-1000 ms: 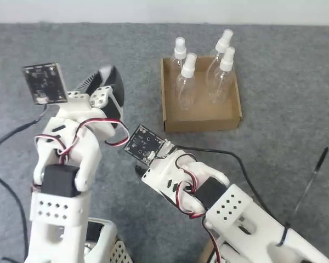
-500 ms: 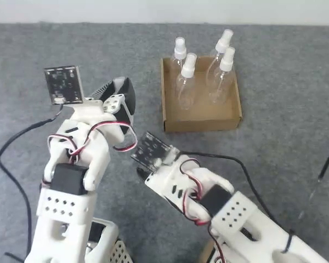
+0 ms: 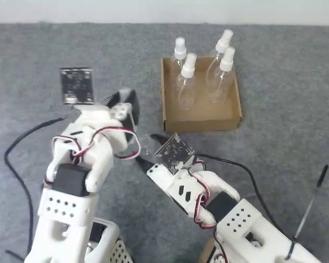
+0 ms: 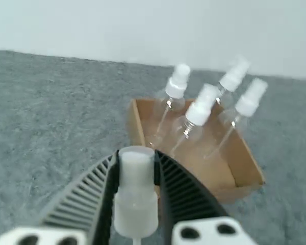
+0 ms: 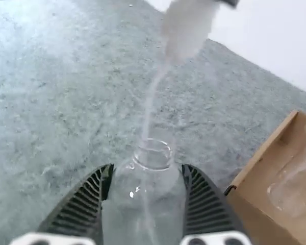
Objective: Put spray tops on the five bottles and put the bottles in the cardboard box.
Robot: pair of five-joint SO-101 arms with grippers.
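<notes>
— What has the left gripper got?
— Its jaws are clamped on a white spray top, held above the clear bottle. The dip tube hangs into the open neck.
— And the bottle?
— It's pinched between the jaws of the right gripper, over grey carpet. It's near the cardboard box, where four capped bottles sit.

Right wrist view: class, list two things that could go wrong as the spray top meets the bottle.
1. The white plastic spray top sits out of line with the open neck of the clear plastic bottle, its thin tube slanting in; it may seat crooked.
2. The brown cardboard box already holds four leaning bottles; the fifth could knock them.
</notes>
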